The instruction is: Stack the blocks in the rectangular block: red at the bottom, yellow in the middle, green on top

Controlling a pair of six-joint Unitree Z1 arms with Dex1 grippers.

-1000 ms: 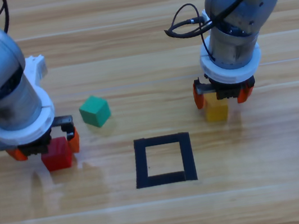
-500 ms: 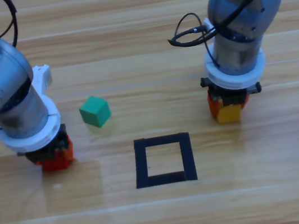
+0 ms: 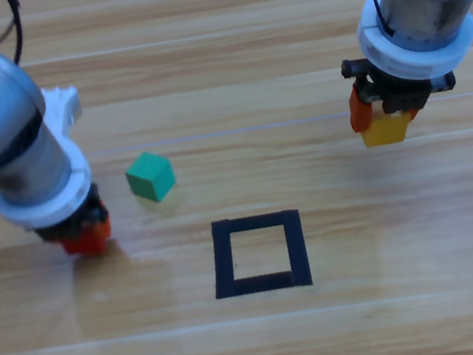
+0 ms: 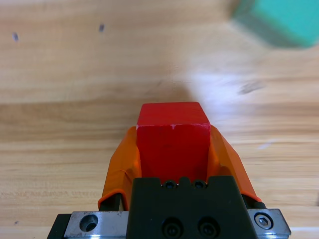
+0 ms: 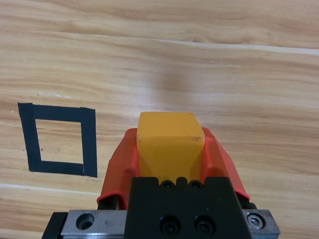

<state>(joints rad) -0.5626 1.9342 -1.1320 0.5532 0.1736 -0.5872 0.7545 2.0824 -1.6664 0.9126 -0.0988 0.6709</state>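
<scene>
While the wooden desk (image 3: 263,344) carries the black tape square (image 3: 258,253) near its middle, my left tool (image 3: 83,234) sits low at the left, clenched on the red cube (image 4: 173,139). My right tool (image 3: 385,118), up at the right and well apart from the square, grips the yellow cube (image 3: 385,129). The teal-green cube (image 3: 149,176) rests free on the desk, near the left tool.

Red cube (image 4: 172,137), yellow cube (image 5: 170,138), teal-green cube (image 3: 149,176)
</scene>
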